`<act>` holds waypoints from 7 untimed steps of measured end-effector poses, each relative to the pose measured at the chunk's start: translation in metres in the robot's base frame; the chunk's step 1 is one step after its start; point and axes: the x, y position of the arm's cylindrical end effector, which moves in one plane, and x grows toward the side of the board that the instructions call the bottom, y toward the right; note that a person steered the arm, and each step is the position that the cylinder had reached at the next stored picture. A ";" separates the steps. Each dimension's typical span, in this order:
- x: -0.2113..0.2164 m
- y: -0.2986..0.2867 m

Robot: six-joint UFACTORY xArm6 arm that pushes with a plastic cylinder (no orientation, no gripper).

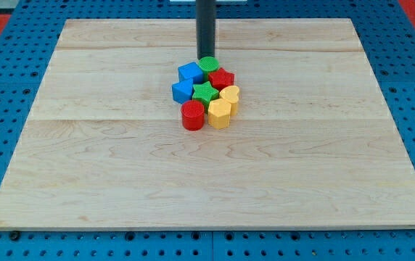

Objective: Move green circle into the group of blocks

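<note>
The green circle (209, 64) sits at the top of a tight cluster of blocks near the board's middle. It touches a blue cube (190, 72) on its left and a red star-like block (222, 77) on its lower right. Below them lie a blue block (183, 90), a green star (204, 92), a yellow heart (230, 95), a yellow hexagon (219, 113) and a red cylinder (192, 115). My rod comes down from the view's top, and my tip (206, 56) stands right behind the green circle, touching or nearly touching it.
The blocks rest on a pale wooden board (106, 159). A blue perforated table (4, 87) surrounds the board on all sides.
</note>
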 end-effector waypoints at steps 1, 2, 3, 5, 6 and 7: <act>0.005 -0.005; 0.009 -0.005; -0.004 -0.004; 0.003 0.050; 0.003 0.033; 0.007 0.026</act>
